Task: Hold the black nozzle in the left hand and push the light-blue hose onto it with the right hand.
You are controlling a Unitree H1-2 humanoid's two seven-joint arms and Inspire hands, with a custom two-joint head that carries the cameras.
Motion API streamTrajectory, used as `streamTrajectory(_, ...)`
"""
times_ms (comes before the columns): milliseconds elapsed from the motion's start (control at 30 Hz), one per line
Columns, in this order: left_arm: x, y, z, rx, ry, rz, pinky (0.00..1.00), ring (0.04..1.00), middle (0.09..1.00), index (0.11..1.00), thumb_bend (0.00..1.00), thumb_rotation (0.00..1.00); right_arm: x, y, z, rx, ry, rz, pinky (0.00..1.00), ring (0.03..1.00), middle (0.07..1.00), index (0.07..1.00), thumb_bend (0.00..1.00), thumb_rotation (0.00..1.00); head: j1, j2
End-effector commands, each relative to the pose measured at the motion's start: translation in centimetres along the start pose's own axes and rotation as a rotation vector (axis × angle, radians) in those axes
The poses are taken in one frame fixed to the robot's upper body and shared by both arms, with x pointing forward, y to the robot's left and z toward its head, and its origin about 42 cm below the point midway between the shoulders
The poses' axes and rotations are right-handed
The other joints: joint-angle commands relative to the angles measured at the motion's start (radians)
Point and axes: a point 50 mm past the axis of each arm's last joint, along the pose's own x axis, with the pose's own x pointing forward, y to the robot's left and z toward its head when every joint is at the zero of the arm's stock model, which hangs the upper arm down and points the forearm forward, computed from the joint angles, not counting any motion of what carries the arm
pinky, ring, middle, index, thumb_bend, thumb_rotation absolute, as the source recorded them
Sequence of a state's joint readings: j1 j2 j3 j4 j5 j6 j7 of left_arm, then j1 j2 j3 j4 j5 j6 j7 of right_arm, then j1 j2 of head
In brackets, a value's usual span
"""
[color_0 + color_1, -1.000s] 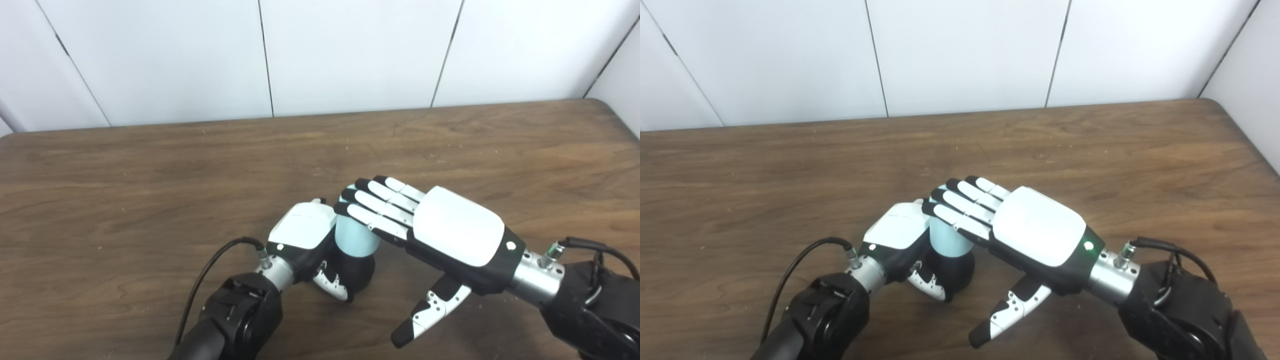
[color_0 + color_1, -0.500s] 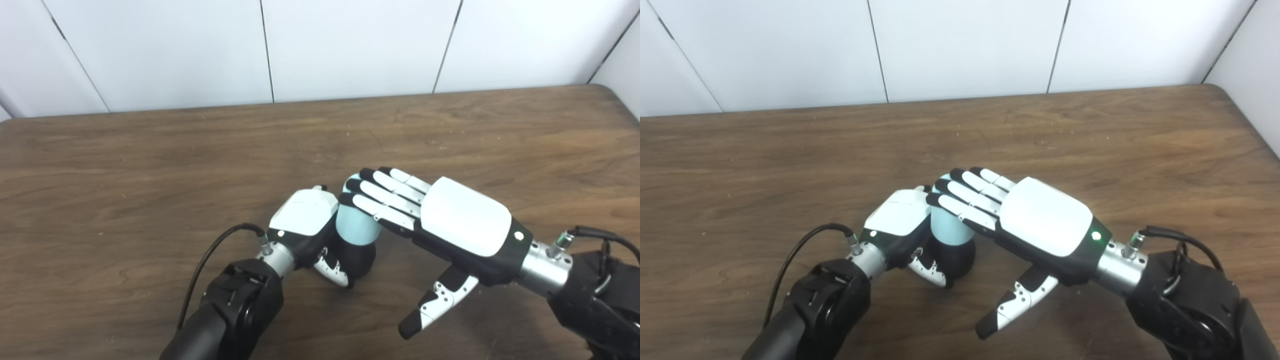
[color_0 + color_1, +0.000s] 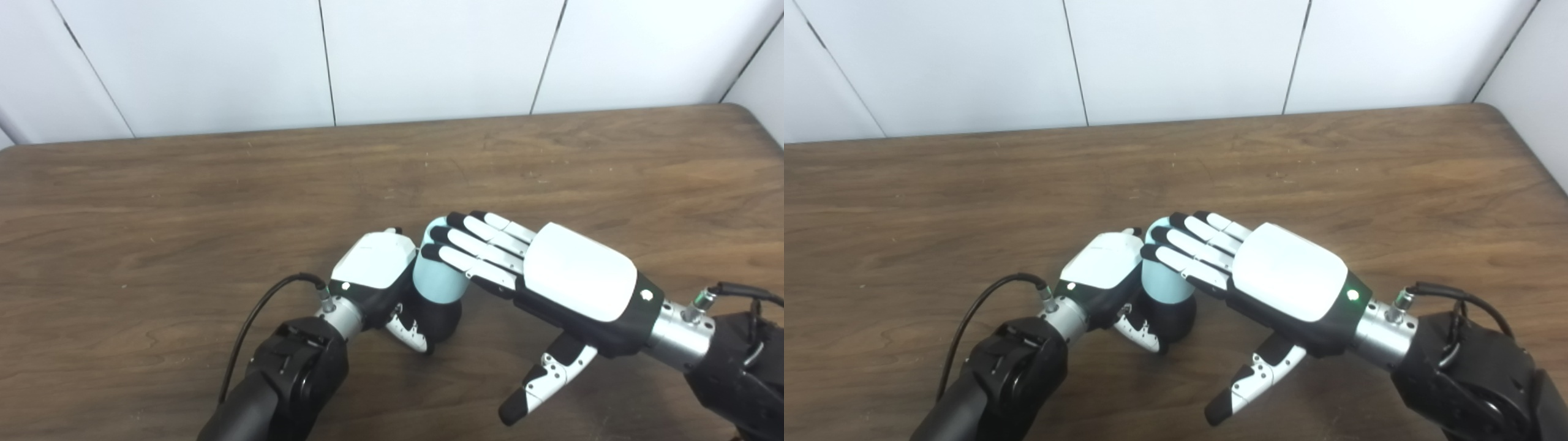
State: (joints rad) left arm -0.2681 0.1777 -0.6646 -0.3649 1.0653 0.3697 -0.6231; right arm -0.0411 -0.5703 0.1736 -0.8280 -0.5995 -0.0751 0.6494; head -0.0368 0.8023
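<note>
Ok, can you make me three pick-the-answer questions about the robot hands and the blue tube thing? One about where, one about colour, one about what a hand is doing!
1. Where is the light-blue hose?
A. on top of the black nozzle
B. lying flat at the table edge
C. on the wall

2. What colour is the table?
A. green
B. brown
C. white

3. What is the right hand doing?
A. making a fist
B. fingers out flat on the hose top
C. gripping the nozzle

Answers: 1 A, the hose stands on the nozzle held by the left hand. 2 B, brown wood. 3 B, fingers are straight, thumb hangs free.
</note>
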Motion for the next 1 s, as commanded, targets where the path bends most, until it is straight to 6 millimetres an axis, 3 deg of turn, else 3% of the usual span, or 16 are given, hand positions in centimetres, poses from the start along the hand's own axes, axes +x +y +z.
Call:
streamTrajectory(0,-0.4,-4.0,-0.4,-0.025,0.019,-0.220,1.00,0.710,0.549,0.437,0.51,0.00,-0.6,2.3,0.0,0.054,0.017,0.174,1.00,1.000,1.000,0.985,0.62,1.00,0.000,0.000)
streamTrajectory(700,-0.5,-3.6,-0.3,-0.020,0.001,-0.217,1.00,0.719,0.559,0.433,0.51,0.00,0.3,3.6,-0.1,0.089,0.011,0.153,1.00,1.000,1.000,0.984,0.62,1.00,0.002,0.005)
streamTrajectory(867,-0.4,-3.7,-0.2,-0.020,-0.003,-0.215,1.00,0.714,0.495,0.477,0.52,0.00,0.0,4.5,0.1,0.125,0.020,0.172,1.00,1.000,1.000,0.984,0.62,1.00,0.004,0.006)
streamTrajectory(967,-0.4,-3.6,-0.2,-0.017,-0.002,-0.215,1.00,0.698,0.550,0.438,0.51,0.00,-0.2,5.1,0.4,0.159,0.027,0.196,1.00,1.000,1.000,0.985,0.62,1.00,0.004,0.006)
